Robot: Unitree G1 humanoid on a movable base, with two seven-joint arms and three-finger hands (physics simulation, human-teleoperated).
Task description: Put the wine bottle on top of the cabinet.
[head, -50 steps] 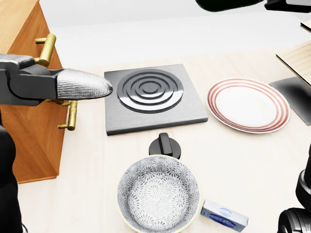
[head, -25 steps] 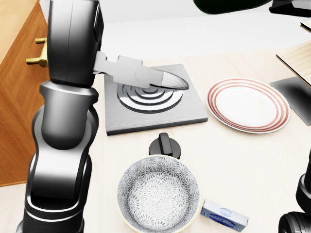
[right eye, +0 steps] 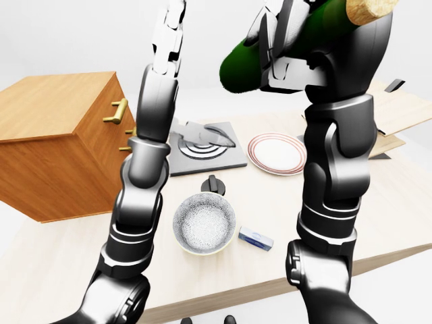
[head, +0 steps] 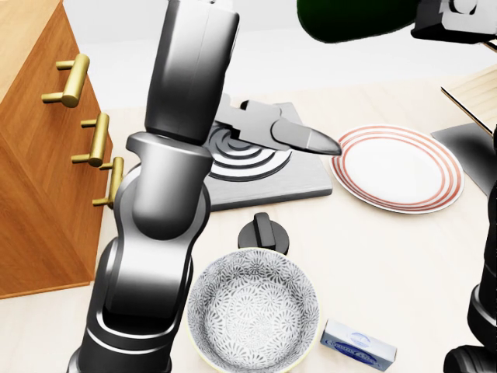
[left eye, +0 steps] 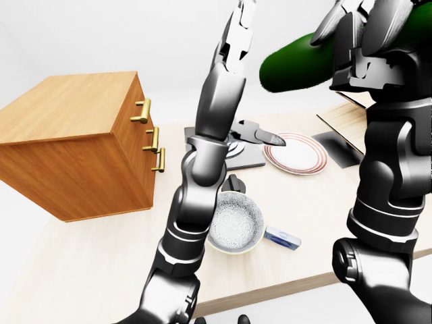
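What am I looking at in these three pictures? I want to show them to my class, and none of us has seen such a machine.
These are simulator renders from three cameras on a humanoid robot's head, looking out over its own arms. Two are its left and right eyes; the third looks more steeply down at the table.

The right hand, raised high, grips a green wine bottle with a cork. The left hand is lifted too, fingers open and holding nothing.

On the pale table lie a grey hob plate with rings, a red-rimmed plate, a patterned bowl with a black knob beside it, and a small blue box. At the left stands a wooden cabinet with brass handles, where the bottle should go.
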